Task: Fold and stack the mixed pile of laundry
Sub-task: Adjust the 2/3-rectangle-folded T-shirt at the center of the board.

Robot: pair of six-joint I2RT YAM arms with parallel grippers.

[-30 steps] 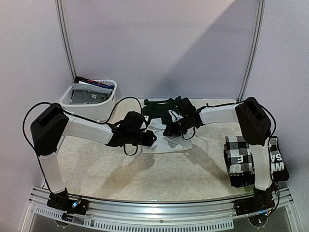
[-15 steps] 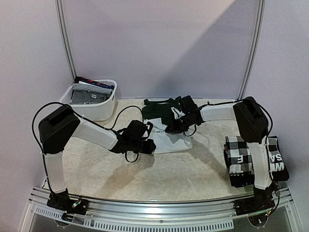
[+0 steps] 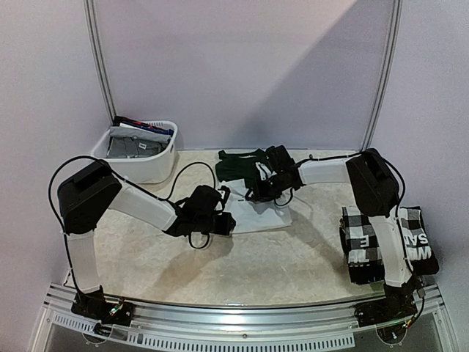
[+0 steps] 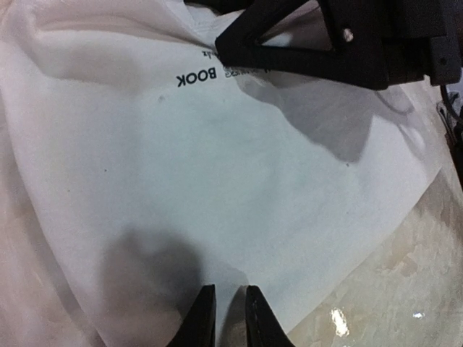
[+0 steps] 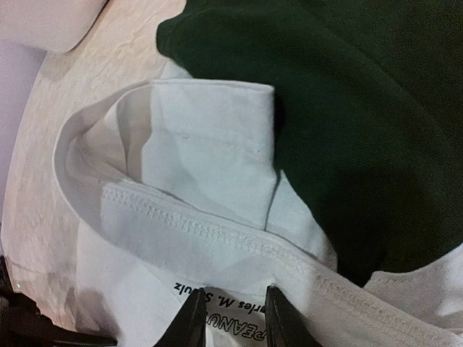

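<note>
A white cloth [image 3: 258,214] with black print lies mid-table, its far end against a dark green garment [image 3: 240,164]. My left gripper [image 3: 224,221] sits at the cloth's near left edge. In the left wrist view its jaws [image 4: 230,307] stand nearly together, pinching a fold of the white cloth [image 4: 239,144]. My right gripper [image 3: 258,191] hovers over the cloth's far hem. Its jaws [image 5: 235,312] are apart, with the printed white cloth [image 5: 210,166] showing between them beside the green garment [image 5: 362,108]. A folded black-and-white checkered shirt [image 3: 362,236] and a black piece with white letters [image 3: 422,246] lie stacked at the right.
A white plastic basket [image 3: 157,167] holding grey and blue garments [image 3: 130,145] stands at the back left. The right gripper's black body [image 4: 340,36] fills the top of the left wrist view. Bare marbled table [image 3: 278,264] lies toward the front.
My right gripper's jaws have parted and let go of the cloth's hem. My left gripper moved toward the table's front along the cloth's edge, and its jaws closed slightly.
</note>
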